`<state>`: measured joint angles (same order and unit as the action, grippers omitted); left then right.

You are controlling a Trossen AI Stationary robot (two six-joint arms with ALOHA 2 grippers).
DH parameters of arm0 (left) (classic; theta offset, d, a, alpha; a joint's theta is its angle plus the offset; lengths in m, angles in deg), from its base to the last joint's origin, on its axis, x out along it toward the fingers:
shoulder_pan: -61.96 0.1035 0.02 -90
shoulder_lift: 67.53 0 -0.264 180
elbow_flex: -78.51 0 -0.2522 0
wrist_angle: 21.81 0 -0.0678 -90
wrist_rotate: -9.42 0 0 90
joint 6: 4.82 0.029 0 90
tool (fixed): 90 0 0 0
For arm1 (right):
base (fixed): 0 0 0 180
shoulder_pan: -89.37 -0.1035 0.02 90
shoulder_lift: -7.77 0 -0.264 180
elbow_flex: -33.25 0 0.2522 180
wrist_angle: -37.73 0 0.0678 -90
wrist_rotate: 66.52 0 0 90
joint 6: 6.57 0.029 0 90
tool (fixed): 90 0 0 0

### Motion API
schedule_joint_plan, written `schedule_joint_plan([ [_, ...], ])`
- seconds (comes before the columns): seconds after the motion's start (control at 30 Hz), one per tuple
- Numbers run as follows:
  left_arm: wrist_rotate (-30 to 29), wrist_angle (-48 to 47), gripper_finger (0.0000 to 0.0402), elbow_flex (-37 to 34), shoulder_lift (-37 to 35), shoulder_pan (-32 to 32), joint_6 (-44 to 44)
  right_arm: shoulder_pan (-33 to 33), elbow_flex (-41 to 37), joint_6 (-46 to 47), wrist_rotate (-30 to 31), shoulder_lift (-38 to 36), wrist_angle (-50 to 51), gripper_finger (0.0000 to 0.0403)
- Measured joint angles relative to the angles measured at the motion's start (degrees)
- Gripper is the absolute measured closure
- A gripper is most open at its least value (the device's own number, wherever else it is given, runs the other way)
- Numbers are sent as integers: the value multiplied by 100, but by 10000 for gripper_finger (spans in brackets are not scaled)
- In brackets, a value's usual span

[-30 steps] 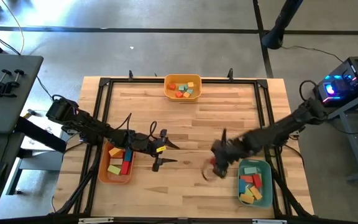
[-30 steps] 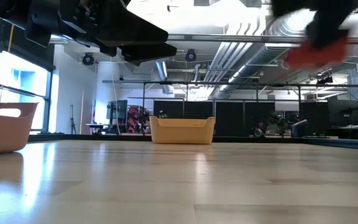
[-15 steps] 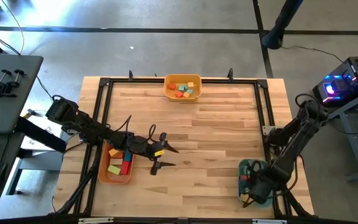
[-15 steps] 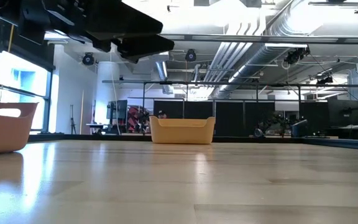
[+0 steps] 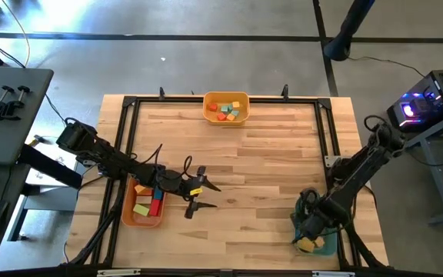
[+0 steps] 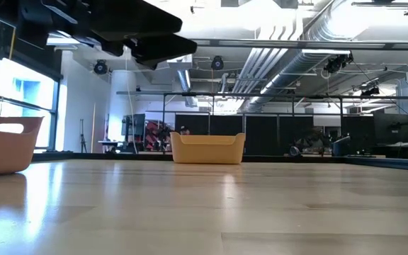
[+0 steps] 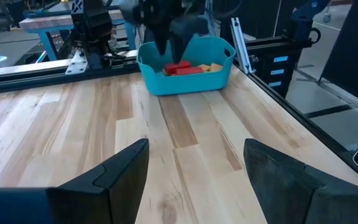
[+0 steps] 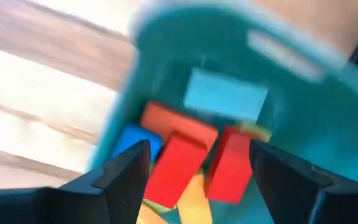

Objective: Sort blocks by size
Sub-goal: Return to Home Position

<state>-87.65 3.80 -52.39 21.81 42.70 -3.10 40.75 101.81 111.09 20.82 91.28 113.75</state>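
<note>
No loose block shows on the table; the blocks all lie in three bins. My right gripper is open and empty. It hangs over the teal bin at the near right, and its fingers point down at the red blocks, a blue block and a light-blue block lying inside. My left gripper is open and empty above the table, beside the orange bin. It faces the teal bin and also shows in the low view.
A yellow bin with small blocks stands at the far edge and also shows in the low view. The orange bin holds yellow, red and blue blocks. A black frame runs around the table. Bare wood lies between the bins.
My right gripper has swung from the table's middle toward the near right corner and now hangs over the teal bin. The red block it carried a second ago no longer shows between its fingers.
</note>
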Motion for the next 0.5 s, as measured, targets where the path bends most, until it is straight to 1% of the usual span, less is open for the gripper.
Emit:
schedule_joint_plan([
  [0.07, 0, 18, 151, 0, 0, 27, 0, 78, 349, -340, 432, 0, 445, 134],
  [0.13, 0, 105, 151, 0, 2, 63, -2, 158, 646, -650, 1061, 0, 718, 134],
  [0.2, 4, 223, 151, 0, 2, 121, -28, 307, 773, -975, 1677, -4, 791, 134],
  [0.27, -49, 234, 151, 2, 0, 234, -135, 610, 748, -1460, 1918, -4, 768, 134],
  [0.33, -235, 64, 151, 2, -87, 422, -209, 992, 548, -1966, 2010, -7, 514, 134],
  [0.4, -287, -295, 151, 2, -305, 697, -228, 1335, 217, -2924, 2319, -7, -231, 134],
  [0.43, -290, -514, 151, 5, -442, 865, -292, 1512, 8, -3618, 2485, -9, -846, 133],
  [0.5, -238, -1222, 151, 2, -790, 1216, -370, 1888, -527, -5145, 2528, -44, -2501, 133],
])
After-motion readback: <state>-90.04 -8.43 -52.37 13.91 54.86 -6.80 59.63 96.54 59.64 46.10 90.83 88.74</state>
